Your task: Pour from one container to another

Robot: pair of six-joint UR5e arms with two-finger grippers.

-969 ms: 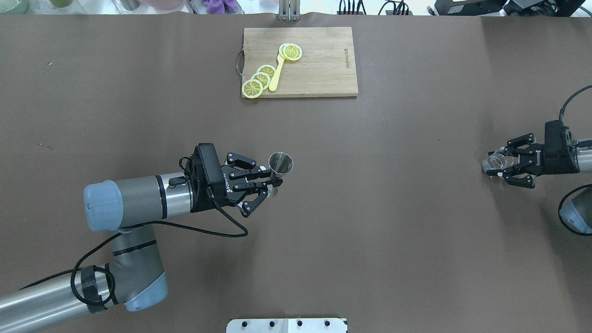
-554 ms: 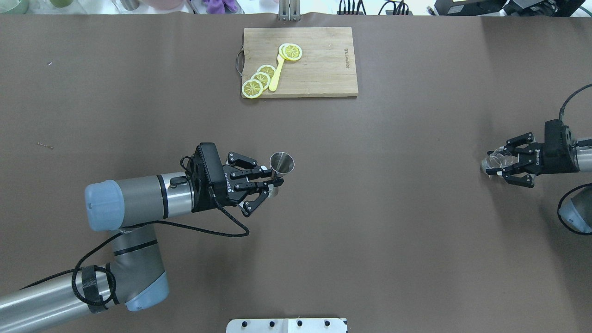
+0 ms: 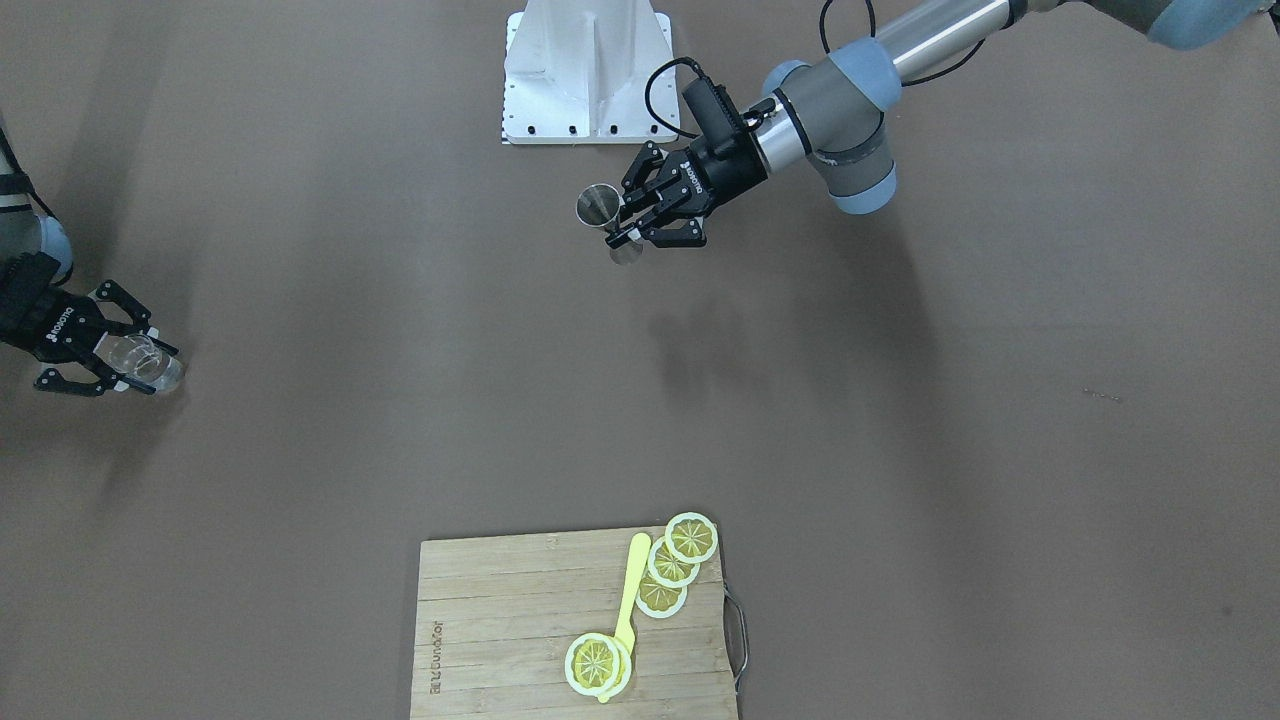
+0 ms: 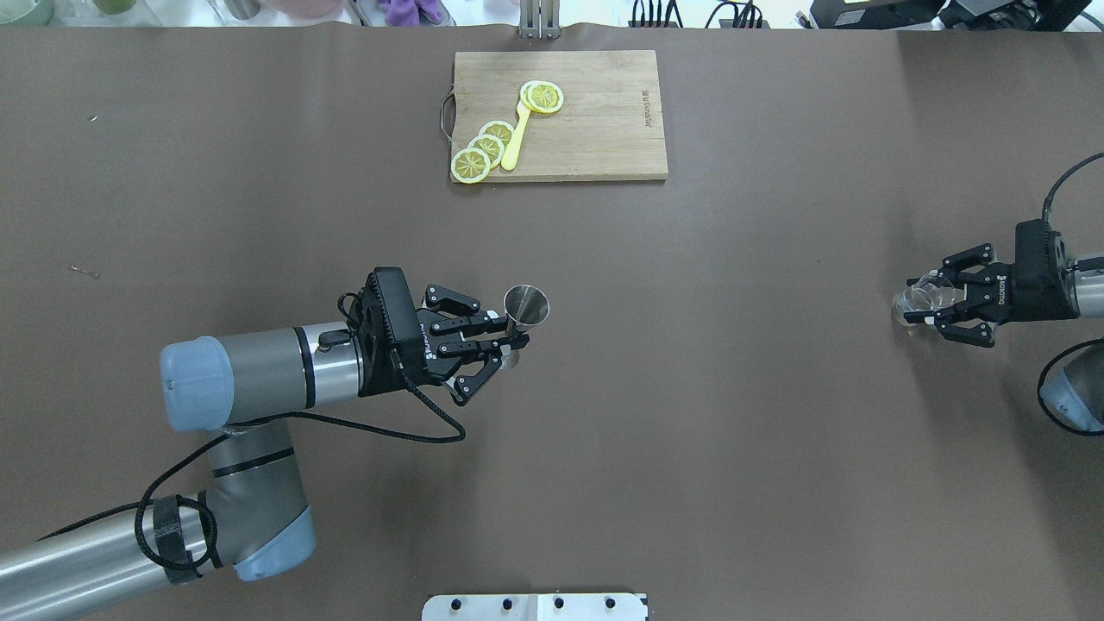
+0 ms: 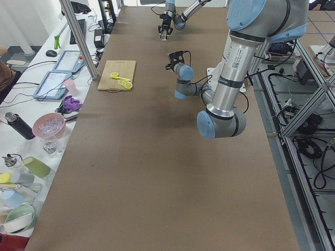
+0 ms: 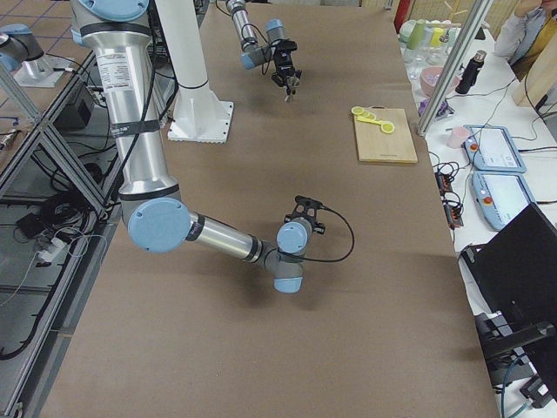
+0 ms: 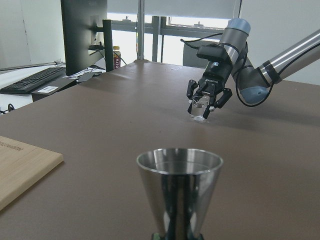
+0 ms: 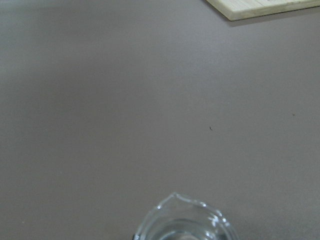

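Grey arms (image 4: pixel 259 379) (image 4: pixel 1088 297), pale blue joint caps (image 4: pixel 185 384)
Black grippers (image 4: pixel 511 332) (image 4: pixel 921 304), white lettering (image 4: pixel 1003 291); a black cable (image 4: pixel 371 424) loops off one wrist.

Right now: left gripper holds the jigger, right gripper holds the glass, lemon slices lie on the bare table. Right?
One error: the lemon slices lie on the cutting board; the overhead view shows it. The left gripper does hold the jigger and the right gripper the glass.

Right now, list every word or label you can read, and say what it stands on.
"ROBOTIQ": on the body of the left gripper.
"ROBOTIQ": on the body of the right gripper.
Brand mark printed on the cutting board: too small and blurred to read.
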